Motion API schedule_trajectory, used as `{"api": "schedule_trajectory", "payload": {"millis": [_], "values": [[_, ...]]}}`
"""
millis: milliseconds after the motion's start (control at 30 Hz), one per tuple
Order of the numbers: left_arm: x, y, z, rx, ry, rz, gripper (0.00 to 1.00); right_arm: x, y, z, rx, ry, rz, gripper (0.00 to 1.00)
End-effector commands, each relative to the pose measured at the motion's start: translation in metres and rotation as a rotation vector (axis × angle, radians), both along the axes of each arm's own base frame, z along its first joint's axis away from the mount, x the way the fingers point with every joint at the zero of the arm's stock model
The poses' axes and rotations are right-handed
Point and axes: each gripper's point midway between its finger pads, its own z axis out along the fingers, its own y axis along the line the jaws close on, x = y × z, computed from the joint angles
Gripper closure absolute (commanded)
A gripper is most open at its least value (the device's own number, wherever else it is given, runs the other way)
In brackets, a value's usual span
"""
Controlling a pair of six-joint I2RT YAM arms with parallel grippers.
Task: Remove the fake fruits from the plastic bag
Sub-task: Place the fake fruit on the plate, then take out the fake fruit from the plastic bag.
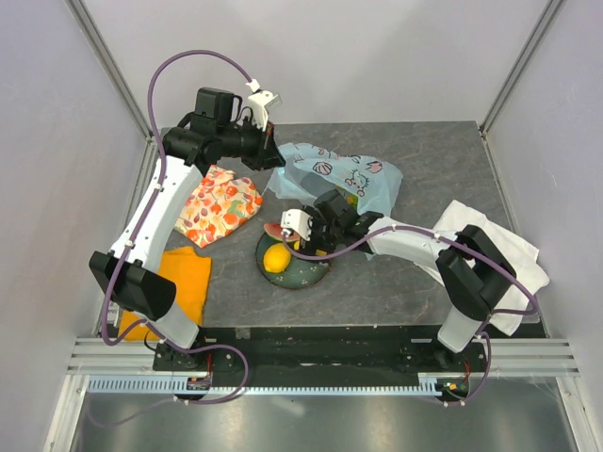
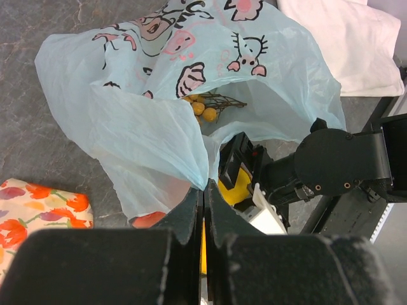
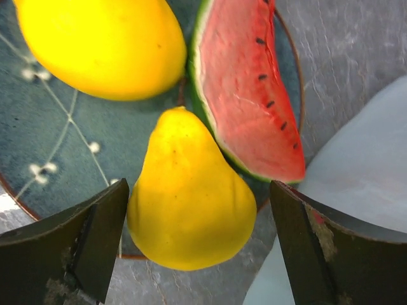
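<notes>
Plastic bag [image 2: 146,127] edge pinched in L jaws — R jaws wide, astride yellow fruit [image 3: 191,203] on plate [image 3: 51,146].

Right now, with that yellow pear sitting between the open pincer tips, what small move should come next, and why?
Probably lift the right pincer straight up, clear of the pear. Its jaws stand open on either side, and the pear lies on the plate beside the lemon and watermelon slice, so it looks delivered. The left pincer pinches the plastic bag, with a grape bunch inside.
</notes>
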Motion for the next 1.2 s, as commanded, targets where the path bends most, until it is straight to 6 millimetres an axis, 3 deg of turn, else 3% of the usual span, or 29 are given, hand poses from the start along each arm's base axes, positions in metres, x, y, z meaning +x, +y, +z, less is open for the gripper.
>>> {"api": "schedule_trajectory", "payload": {"millis": [0,300,433,533,633,733,767,833,867,933,967,1000,1167], "values": [[-0.001,-0.002,0.005,-0.017,-0.016,-0.024,0.98,0.006,-0.009,0.022,-0.009,-0.031,-0.054,0.02],[-0.001,-0.006,0.024,-0.053,-0.05,-0.04,0.98,-0.013,-0.031,0.137,0.087,-0.097,-0.098,0.02],[-0.002,-0.011,0.021,-0.071,-0.03,-0.063,0.98,-0.007,-0.051,0.158,0.103,-0.11,-0.183,0.02],[-0.003,-0.013,0.016,-0.081,-0.001,-0.071,0.98,0.011,-0.065,0.145,0.087,-0.081,-0.274,0.05],[-0.006,-0.019,0.02,-0.115,0.016,-0.095,0.98,0.028,-0.069,0.121,0.087,-0.011,-0.318,0.17],[-0.008,-0.025,0.023,-0.144,0.038,-0.117,0.98,0.054,-0.07,0.103,0.081,-0.008,-0.368,0.25],[-0.008,-0.027,0.023,-0.154,0.049,-0.121,0.98,0.063,-0.07,0.087,0.056,0.02,-0.391,0.27],[-0.01,-0.031,0.027,-0.18,0.054,-0.147,0.98,0.088,-0.076,0.086,0.068,0.028,-0.449,0.31],[-0.01,-0.033,0.028,-0.192,0.065,-0.156,0.98,0.099,-0.078,0.07,0.059,0.064,-0.491,0.32],[-0.014,-0.037,0.03,-0.211,0.074,-0.184,0.99,0.128,-0.085,0.077,0.085,0.047,-0.565,0.33],[-0.016,-0.038,0.029,-0.213,0.081,-0.191,0.98,0.139,-0.089,0.064,0.067,0.057,-0.602,0.33],[-0.016,-0.039,0.028,-0.216,0.083,-0.197,0.98,0.156,-0.098,0.073,0.074,0.026,-0.648,0.32],[-0.018,-0.043,0.018,-0.217,0.113,-0.22,0.99,0.2,-0.139,0.062,0.036,-0.017,-0.793,0.26]]}}
